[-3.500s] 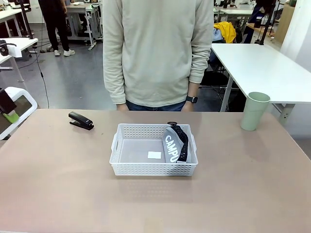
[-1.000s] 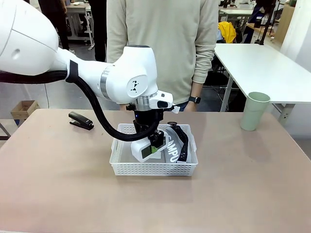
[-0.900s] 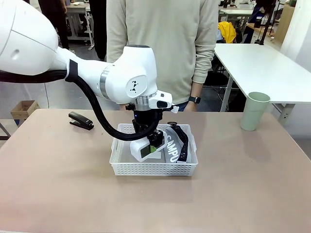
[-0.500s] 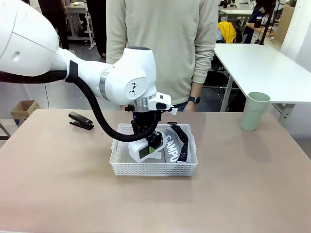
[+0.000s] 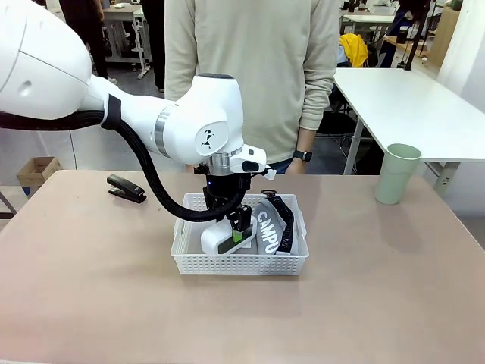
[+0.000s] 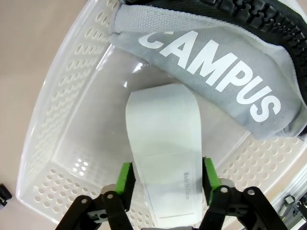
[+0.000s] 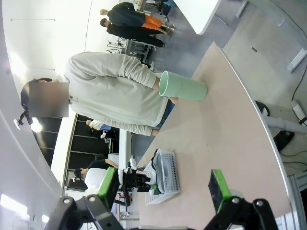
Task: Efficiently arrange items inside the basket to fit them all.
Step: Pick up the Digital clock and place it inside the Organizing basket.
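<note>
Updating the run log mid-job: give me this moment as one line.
left hand in basket, pads astride white device, grip unclear | pouch in basket | stapler, cup on table | right hand open, empty

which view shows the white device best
The left wrist view: the white device sits large and central between the left gripper's fingers, in the basket beside the pouch. The front view shows it partly behind that gripper and the basket wall. In the right wrist view it is too small to tell.
</note>
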Robot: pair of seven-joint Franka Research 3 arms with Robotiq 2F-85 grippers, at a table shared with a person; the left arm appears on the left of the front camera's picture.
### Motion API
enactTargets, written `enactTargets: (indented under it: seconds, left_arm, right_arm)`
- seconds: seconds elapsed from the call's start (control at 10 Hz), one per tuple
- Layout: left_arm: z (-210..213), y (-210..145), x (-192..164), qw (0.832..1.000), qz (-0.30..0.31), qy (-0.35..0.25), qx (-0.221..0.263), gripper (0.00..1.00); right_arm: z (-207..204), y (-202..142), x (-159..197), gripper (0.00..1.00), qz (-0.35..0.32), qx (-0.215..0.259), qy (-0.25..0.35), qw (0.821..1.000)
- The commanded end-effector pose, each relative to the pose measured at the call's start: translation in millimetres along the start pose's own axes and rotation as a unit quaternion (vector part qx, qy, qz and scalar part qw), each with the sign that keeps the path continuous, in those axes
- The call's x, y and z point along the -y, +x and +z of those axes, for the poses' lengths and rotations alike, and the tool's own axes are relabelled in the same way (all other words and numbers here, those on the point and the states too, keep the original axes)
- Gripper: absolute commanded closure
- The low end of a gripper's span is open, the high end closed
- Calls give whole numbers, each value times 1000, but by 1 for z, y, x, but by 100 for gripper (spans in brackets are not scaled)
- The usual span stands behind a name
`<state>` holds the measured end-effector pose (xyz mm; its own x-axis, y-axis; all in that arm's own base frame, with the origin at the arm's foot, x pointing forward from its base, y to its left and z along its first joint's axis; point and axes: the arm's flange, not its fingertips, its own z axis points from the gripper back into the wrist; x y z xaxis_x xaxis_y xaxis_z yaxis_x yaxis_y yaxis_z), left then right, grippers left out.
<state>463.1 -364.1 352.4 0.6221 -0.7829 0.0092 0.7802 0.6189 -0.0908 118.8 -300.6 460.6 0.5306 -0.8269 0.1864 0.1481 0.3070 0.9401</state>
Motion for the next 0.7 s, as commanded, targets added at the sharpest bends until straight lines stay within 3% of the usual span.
enactTargets:
  seconds: [0.0, 0.6]
  left_arm:
    - [1, -2, -1, 1000, 3, 7, -6, 0]
    - [29, -23, -7, 1000, -15, -12, 24, 0]
  right_arm:
    - [6, -1, 0, 0, 12, 10, 11, 1000]
    - [6, -1, 0, 0, 12, 10, 11, 1000]
